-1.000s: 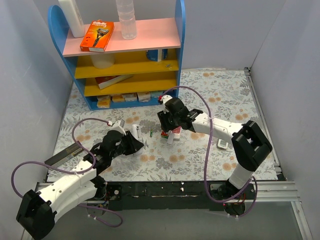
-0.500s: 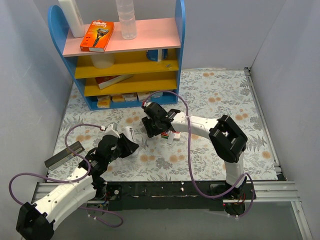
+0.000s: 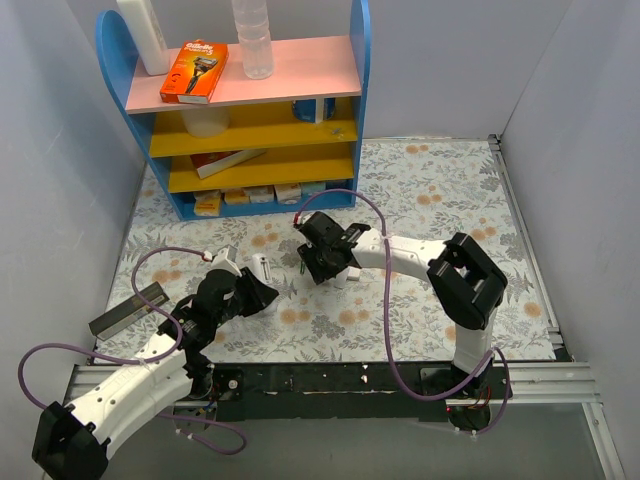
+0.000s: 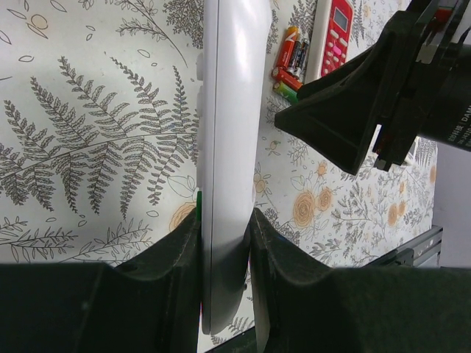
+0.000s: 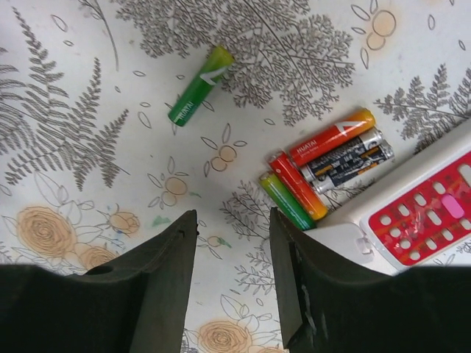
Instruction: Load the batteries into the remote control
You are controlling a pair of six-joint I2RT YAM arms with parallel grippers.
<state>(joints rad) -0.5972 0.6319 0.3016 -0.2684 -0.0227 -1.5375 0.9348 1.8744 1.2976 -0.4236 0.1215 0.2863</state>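
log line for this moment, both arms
left gripper: shut on remote control | right gripper: open, empty, near batteries | batteries: lying loose

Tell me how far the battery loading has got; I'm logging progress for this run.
Done: the left hand grips the white remote. In hand: the open right hand hovers over the loose batteries on the table, holding none. Left: pick up each battery and seat it; the remote's compartment is visible and open, and nothing shows as loaded.

Remote control point(image 4: 228, 147): glossy white plastic. Batteries point(image 5: 342, 160): shiny wrap, prob. metal ends. Tablecloth point(image 5: 73, 147): matt print.
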